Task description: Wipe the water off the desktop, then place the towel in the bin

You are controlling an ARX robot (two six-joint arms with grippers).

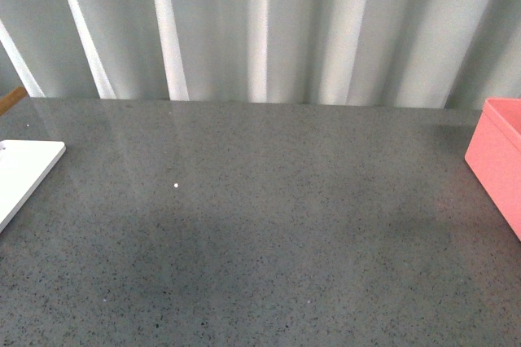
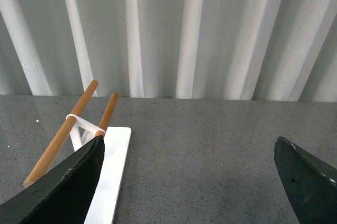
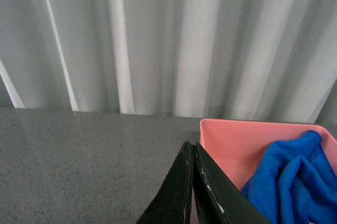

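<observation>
We see the towel [image 3: 289, 174] lying bunched inside the bin [image 3: 231, 140] in the right wrist view, its blue folds heaped against the bin's right side and rising to about the rim, with bare pink floor showing to its left. In the front view the bin [image 1: 496, 160] stands at the right edge of the desktop [image 1: 269, 225], only partly in frame, and from there we cannot see into it.

The right gripper [image 3: 190, 153] hangs just in front of the bin's near left corner; its two dark fingers [image 3: 179, 187] are pressed together with nothing between them, and a trace of blue fluff clings at the tip. The left gripper [image 2: 189, 148] is spread wide over the left part of the desktop [image 2: 210, 145], its fingers [image 2: 68, 187] far apart and holding nothing.

A flat white board [image 1: 24, 172] lies at the left edge of the desktop. In the left wrist view we find the same board [image 2: 113, 166] beside the left finger, and a small rack [image 2: 79, 124] of two wooden rods joined by a white bracket stands just to its left. A small white speck [image 1: 177, 186] sits on the dark surface left of centre. Pale pleated curtains [image 1: 269, 29] hang behind the far edge.
</observation>
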